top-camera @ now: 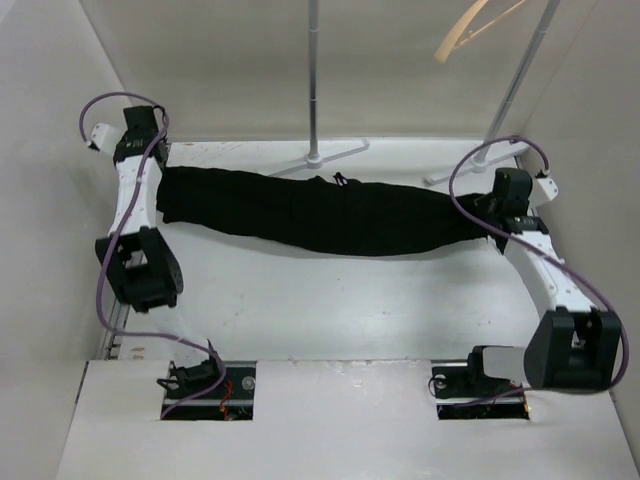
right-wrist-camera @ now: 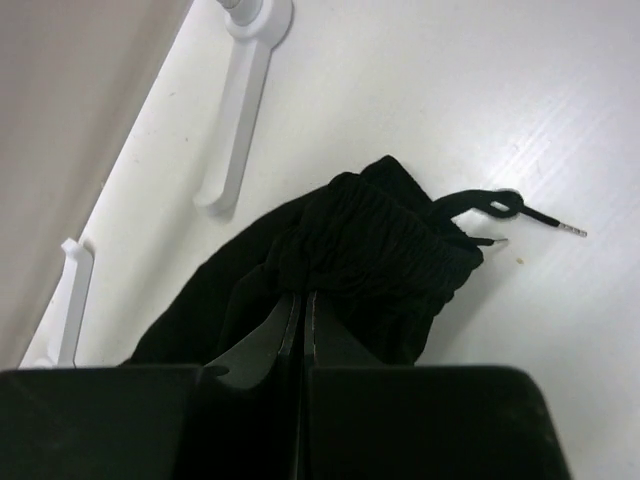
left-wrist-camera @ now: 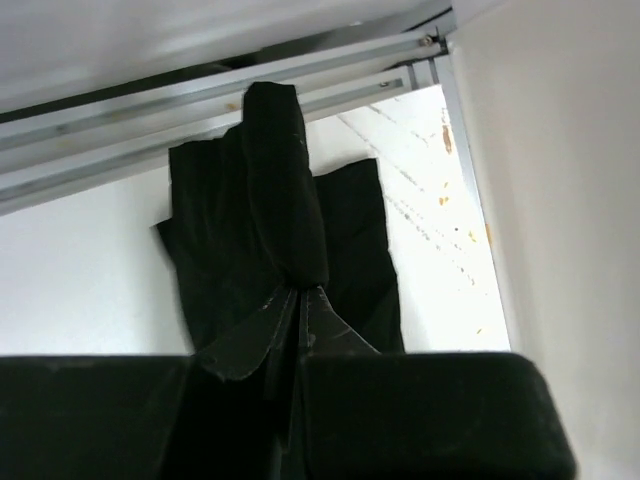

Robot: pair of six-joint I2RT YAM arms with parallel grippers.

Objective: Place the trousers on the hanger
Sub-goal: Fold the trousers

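Note:
The black trousers (top-camera: 330, 212) are held up, stretched out left to right above the far half of the white table. My left gripper (top-camera: 160, 185) is shut on their left end, pinching a fold of the cloth (left-wrist-camera: 275, 190) between its fingertips (left-wrist-camera: 300, 291). My right gripper (top-camera: 487, 225) is shut on the right end, the gathered elastic waistband (right-wrist-camera: 375, 250), with its fingertips (right-wrist-camera: 303, 293) closed on the cloth. The waist drawstring (right-wrist-camera: 500, 208) dangles above the table. The pale wooden hanger (top-camera: 468, 30) hangs high at the back right, apart from both grippers.
Two white rack poles stand behind the trousers, one upright (top-camera: 313, 80) and one slanted (top-camera: 520, 80). Their flat white feet (top-camera: 335, 153) rest on the table, and one foot (right-wrist-camera: 235, 110) lies close to the waistband. White walls close in on both sides.

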